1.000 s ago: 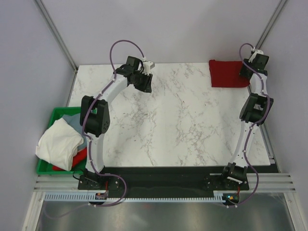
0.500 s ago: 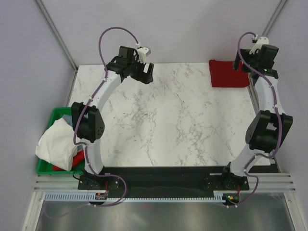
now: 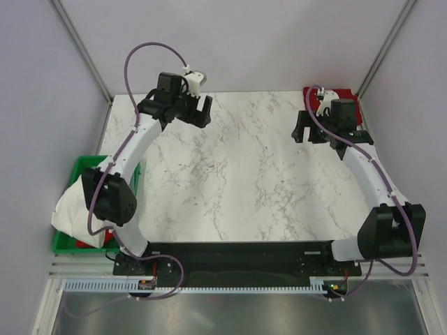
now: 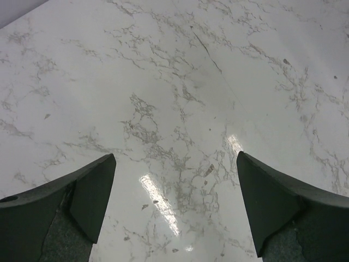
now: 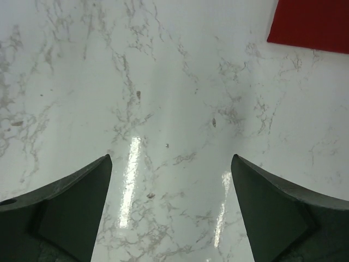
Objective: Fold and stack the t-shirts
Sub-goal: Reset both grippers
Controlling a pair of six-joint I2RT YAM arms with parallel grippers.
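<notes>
A folded dark red t-shirt (image 3: pixel 347 93) lies at the table's far right corner, mostly hidden behind my right arm; its corner shows in the right wrist view (image 5: pixel 311 24). A white t-shirt (image 3: pixel 68 211) is heaped in the green bin, with a bit of red cloth (image 3: pixel 85 243) under it. My left gripper (image 3: pixel 204 112) is open and empty above bare marble at the far left (image 4: pixel 175 155). My right gripper (image 3: pixel 304 132) is open and empty over bare marble, just left of and nearer than the red shirt (image 5: pixel 170 158).
The green plastic bin (image 3: pixel 80 163) stands off the table's left edge, partly hidden by my left arm's elbow. Grey walls with metal posts close in the back and both sides. The marble table (image 3: pixel 251 181) spans the middle.
My right gripper has come off the red shirt, moving left and nearer. My left arm has lifted up, its gripper shifting slightly left at the far edge. Both have opened wider.
</notes>
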